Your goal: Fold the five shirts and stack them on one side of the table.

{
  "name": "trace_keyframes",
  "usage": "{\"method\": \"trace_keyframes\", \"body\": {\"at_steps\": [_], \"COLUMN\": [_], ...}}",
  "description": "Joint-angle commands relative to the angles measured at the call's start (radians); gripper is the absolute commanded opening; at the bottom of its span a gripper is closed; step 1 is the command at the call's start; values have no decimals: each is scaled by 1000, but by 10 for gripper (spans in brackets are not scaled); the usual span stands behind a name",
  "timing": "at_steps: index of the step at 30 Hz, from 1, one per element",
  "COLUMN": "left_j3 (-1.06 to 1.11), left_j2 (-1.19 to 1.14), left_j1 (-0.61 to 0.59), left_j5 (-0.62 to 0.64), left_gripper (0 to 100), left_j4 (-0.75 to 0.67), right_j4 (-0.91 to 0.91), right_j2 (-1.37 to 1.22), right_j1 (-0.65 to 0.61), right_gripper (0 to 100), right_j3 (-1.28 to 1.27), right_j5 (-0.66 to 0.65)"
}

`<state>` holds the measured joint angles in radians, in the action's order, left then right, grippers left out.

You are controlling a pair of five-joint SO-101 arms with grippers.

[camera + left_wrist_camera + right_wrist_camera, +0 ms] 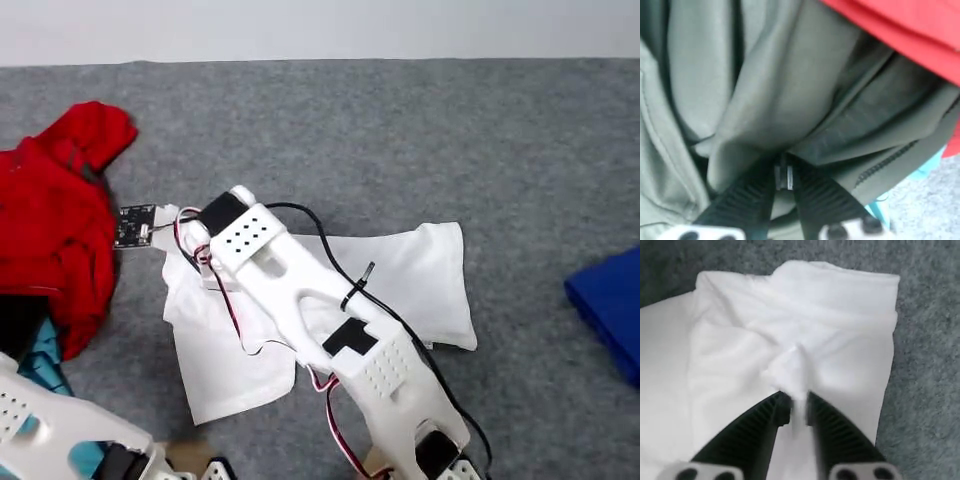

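- White shirt (400,280): lies rumpled, folded in half, mid-table (400,130); it serves as the landmark for the items below.
- Right gripper (795,407): over the white shirt, fingers pinched on a raised fold of its cloth.
- Right arm (320,300): lies diagonally across the white shirt in the high view, its wrist at the shirt's left edge.
- Red shirt (55,220): a crumpled heap just beside the white shirt's left edge, not touching it.
- Olive shirt (790,90): in the same heap, pressed against the red shirt.
- Left gripper (784,177): fingers clenched together against the olive shirt; cloth bunches at the tips.
- Teal shirt (40,365): left of the white shirt, below the red shirt in the high view.
- Blue shirt (610,300): well apart from the white shirt, at the right edge of the high view.
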<state>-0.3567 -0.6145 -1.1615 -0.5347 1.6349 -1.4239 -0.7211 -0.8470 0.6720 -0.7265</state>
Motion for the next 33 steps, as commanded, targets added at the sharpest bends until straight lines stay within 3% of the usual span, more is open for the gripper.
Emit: {"method": "trace_keyframes", "body": {"at_steps": [1,11,18,25,33], "left_j3": [-4,-4,-4,-7,-7], "left_j2": [6,6,6,6,6], "left_j1": [3,3,2,-3,3], "left_j5": [-9,-9,-9,-11,-11], "left_gripper": [4,4,4,4,4], "left_j4": [-5,-3,-3,-3,-5], "right_j4": [-62,-372,-371,-364,-288], "right_j2": [15,12,71,176,140], "right_j1": [18,59,124,154,186], "right_gripper": [195,169,15,10,10], "right_j3": [78,313,127,-137,-272], "right_j5": [-5,-5,5,48,48]}}
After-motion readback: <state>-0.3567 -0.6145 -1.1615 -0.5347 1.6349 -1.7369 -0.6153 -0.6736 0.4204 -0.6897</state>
